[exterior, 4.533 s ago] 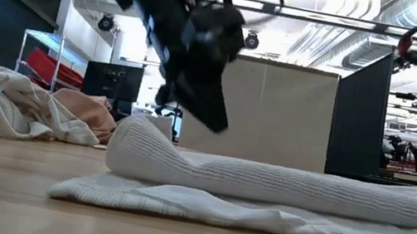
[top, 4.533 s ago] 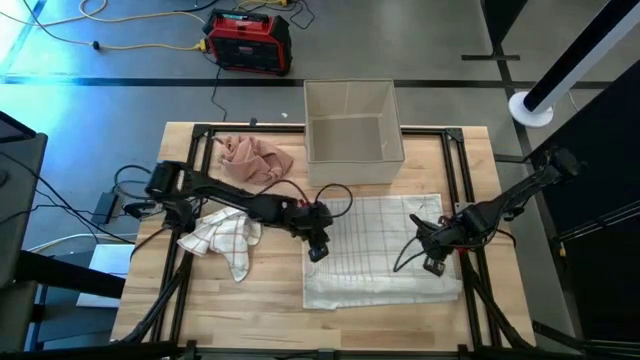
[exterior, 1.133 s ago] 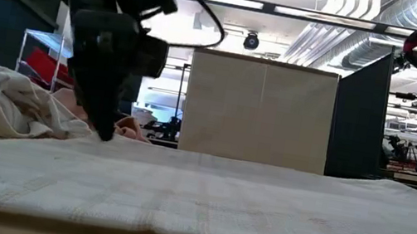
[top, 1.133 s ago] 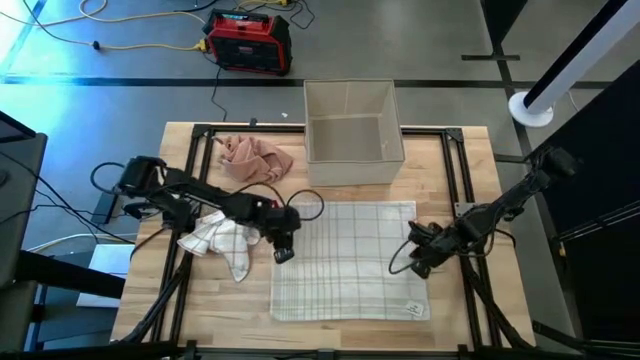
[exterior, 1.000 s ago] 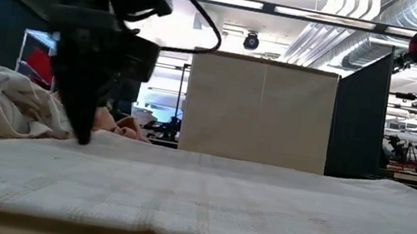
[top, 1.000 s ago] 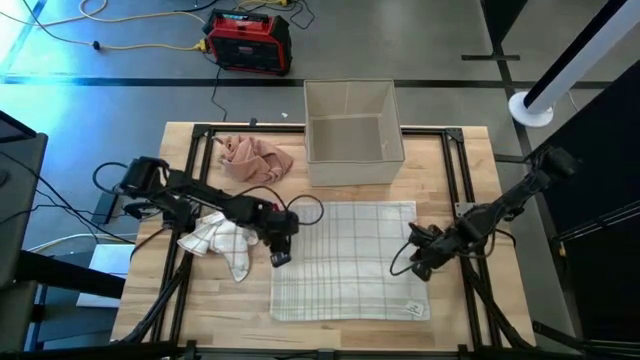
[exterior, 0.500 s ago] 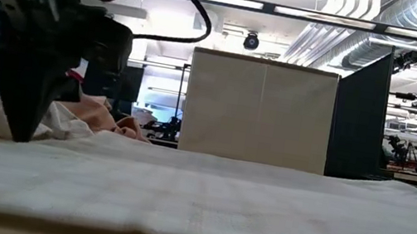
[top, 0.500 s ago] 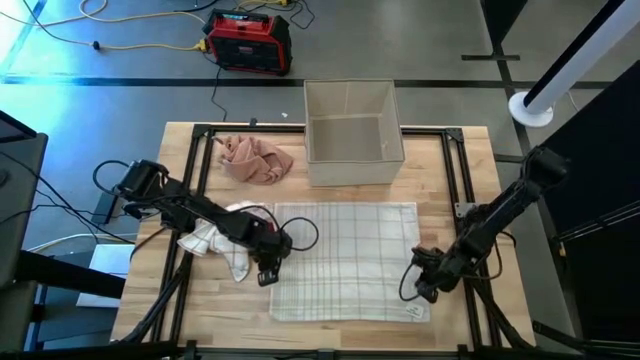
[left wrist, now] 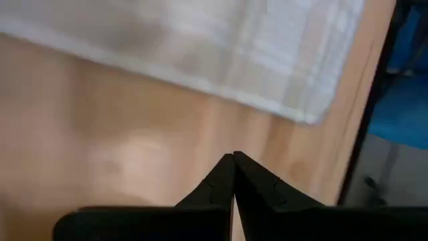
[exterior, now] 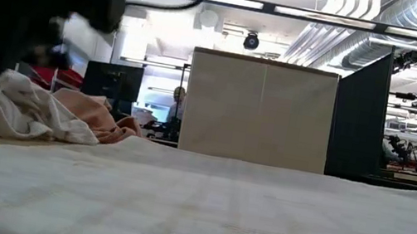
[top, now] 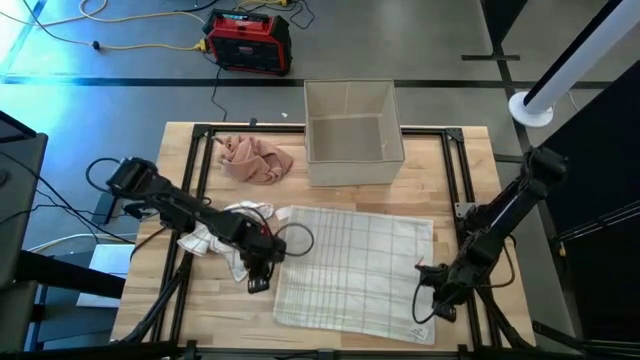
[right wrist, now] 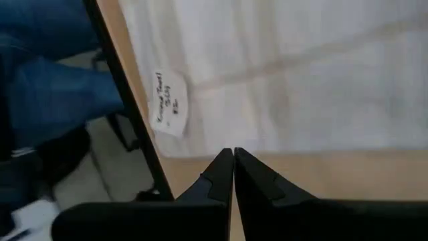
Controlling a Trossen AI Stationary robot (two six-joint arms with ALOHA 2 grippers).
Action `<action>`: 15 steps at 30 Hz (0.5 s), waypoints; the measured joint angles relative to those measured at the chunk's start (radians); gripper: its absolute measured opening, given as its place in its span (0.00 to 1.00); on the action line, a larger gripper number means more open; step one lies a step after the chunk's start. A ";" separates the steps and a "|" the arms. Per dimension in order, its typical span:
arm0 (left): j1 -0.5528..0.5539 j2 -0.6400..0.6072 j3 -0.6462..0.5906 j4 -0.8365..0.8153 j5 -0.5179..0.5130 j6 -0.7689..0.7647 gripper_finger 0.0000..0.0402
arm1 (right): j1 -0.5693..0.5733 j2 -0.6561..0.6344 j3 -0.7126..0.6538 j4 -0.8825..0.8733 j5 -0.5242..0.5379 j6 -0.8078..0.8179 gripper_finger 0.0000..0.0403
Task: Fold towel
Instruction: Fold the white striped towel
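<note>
Wooden boards made up the table top [top: 330,335], ringed by a black frame, with grey floor and a red power unit [top: 248,41] lying beyond its far edge. At the far left the left arm reached in from the table's side, and its gripper [top: 257,284] sat low over bare wood just off the near-left corner of the towel, fingers [left wrist: 224,182] pressed together with nothing between them. Behind that arm lay a crumpled white checked cloth [top: 222,232], and farther back a bunched pink cloth [top: 256,159]. Across the middle of the table the white plaid towel [top: 352,270] was spread flat in one layer, slightly skewed, its near-right corner carrying a small written label [right wrist: 167,108]. Beyond the towel, at the far edge, stood an open beige bin [top: 352,133]. To the right, the right arm bent down from the table's right side, and its gripper [top: 444,314] hung at the towel's near-right corner beside the label, fingers [right wrist: 223,179] likewise closed tight on nothing. From table height, the towel filled the foreground and the bin rose behind it.
</note>
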 joint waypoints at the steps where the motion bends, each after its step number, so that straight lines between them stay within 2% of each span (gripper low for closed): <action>1: 0.025 -0.020 0.009 -0.018 -0.033 0.035 0.00 | -0.013 -0.034 0.025 -0.076 0.014 -0.022 0.00; 4: 0.126 -0.075 0.016 -0.007 -0.124 0.144 0.00 | -0.066 -0.132 0.088 -0.338 0.074 -0.071 0.00; 9: 0.322 -0.090 0.016 0.083 -0.138 0.310 0.00 | -0.210 -0.288 0.148 -0.676 0.166 -0.094 0.00; 12: 0.414 -0.073 0.016 0.162 -0.153 0.407 0.00 | -0.327 -0.359 0.140 -0.752 0.166 -0.098 0.00; 15: 0.480 -0.058 0.016 0.171 -0.193 0.437 0.01 | -0.433 -0.376 0.135 -0.742 0.107 -0.175 0.04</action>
